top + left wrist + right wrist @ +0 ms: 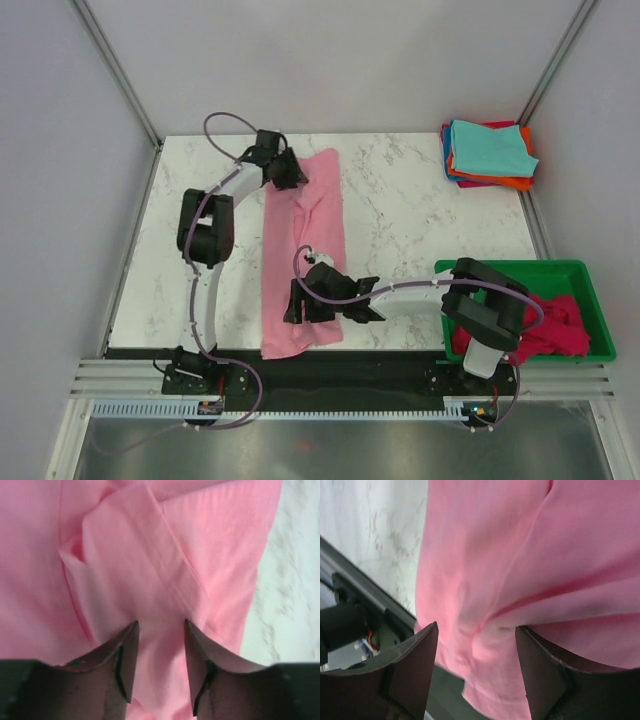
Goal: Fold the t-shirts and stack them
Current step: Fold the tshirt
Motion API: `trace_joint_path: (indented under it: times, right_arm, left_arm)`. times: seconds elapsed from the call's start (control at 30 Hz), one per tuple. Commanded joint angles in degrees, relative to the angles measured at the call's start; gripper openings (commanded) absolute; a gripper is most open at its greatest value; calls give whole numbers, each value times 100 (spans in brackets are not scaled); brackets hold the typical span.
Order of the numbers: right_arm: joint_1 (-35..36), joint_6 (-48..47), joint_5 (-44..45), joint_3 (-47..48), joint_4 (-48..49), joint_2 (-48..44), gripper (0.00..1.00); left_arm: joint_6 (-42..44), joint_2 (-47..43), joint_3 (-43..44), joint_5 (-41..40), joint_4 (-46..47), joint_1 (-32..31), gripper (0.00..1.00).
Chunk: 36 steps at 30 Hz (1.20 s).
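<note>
A light pink t-shirt lies folded into a long strip, running from the far middle of the marble table to its near edge. My left gripper is open over the strip's far end. In the left wrist view its fingers straddle a fold of the pink cloth. My right gripper is open over the strip's near end. In the right wrist view its fingers stand wide apart above the pink hem at the table edge.
A stack of folded t-shirts, teal on top over orange, red and blue, sits at the back right corner. A green bin at the near right holds a crumpled magenta t-shirt. A dark rail runs along the near edge.
</note>
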Motion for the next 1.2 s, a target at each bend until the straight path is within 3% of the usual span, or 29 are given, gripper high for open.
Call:
trace_joint_path:
  times: [0.0,0.1,0.23,0.43,0.57,0.6,0.8,0.97,1.17]
  right_arm:
    - [133,0,-337,321,-340,-16,72]
    - [335,-351,-364,689,-803,-341,73]
    - [450,-817,38,1402,-1938,-640,77]
    - [205,-1143,1410,1816,-3258,-1510,80]
    - [-795,-1362,1420,1895,-3233,-1792,80]
    - [-963,-1572,1359,2078,-3233,-1653,81]
    - [-2449,-2153,754,3359,-3197,-206,80]
    - [-3170,-2478,93,4889,-3267,1484,78]
    - [-3171,-2734,-4,7550,-3952,3532,77]
  left_arm:
    - [592,228,1215,1120,-305,-491,51]
    - [794,219,2147,1586,-357,-588,64]
    - [865,-166,2529,1702,-498,-580,83]
    - [910,-1650,1977,201,-1358,-396,83]
    - [426,-3407,239,155,-1395,53,81]
    - [434,-4176,-635,-2,-1325,97,81]
    - [471,-6256,-3792,110,-1079,106,80]
    - [487,-7888,-5300,752,-1043,88,75]
    - [574,-9333,-6460,1648,-929,71,75]
